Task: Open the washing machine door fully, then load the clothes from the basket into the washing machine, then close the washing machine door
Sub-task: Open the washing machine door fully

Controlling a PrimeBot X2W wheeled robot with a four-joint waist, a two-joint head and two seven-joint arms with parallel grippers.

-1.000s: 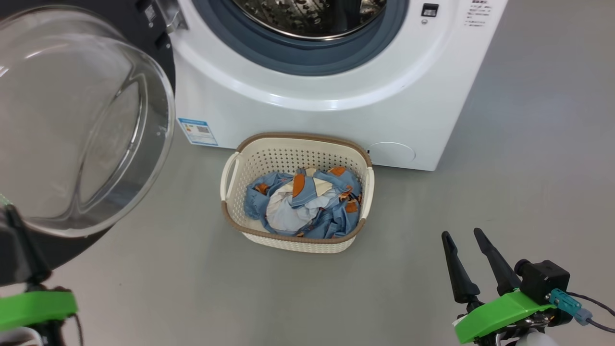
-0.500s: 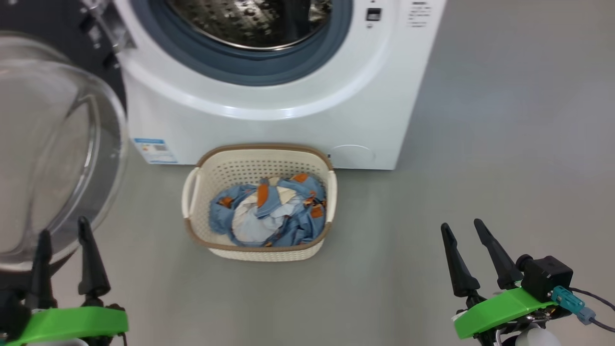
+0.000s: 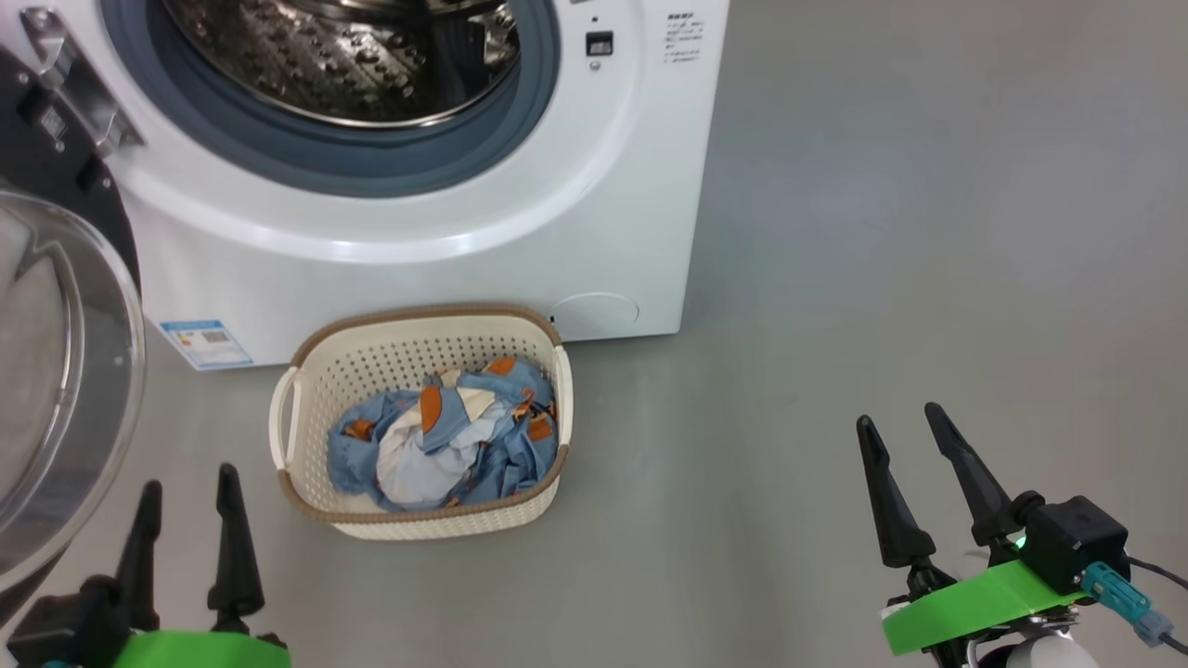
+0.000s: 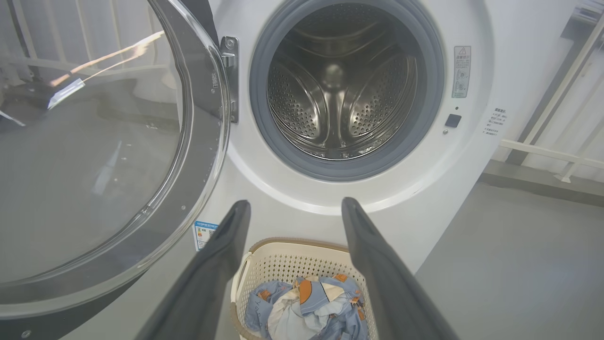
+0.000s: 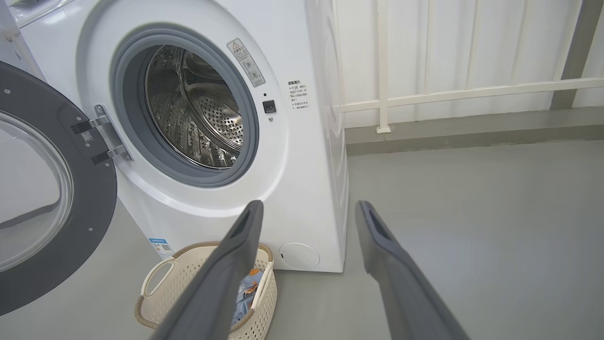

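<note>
The washing machine (image 3: 520, 232) stands with its steel drum (image 4: 337, 94) exposed. The washing machine door (image 3: 56, 390) is swung wide open to the left, its glass bowl facing me. In front of the machine, the cream basket (image 3: 418, 315) sits on the floor with the blue bear-print clothes (image 3: 445, 445) bundled inside. My left gripper (image 3: 187, 479) is open and empty, low and just left of the basket, beside the door's edge. My right gripper (image 3: 898, 416) is open and empty over bare floor, well to the right of the basket. The left wrist view looks between its fingers (image 4: 226, 245) at basket and drum.
A blue label (image 3: 204, 343) marks the machine's lower left front. Grey floor (image 3: 928, 232) stretches open to the right of the machine. Behind it run a white railing (image 5: 448, 89) and a low kerb (image 5: 472, 132). The open door takes up the room at left.
The head camera has swung right, so machine, door and basket sit further left in the picture. My left gripper has come away from the door and shows both open fingers. The right gripper has risen a little and shifted sideways.
</note>
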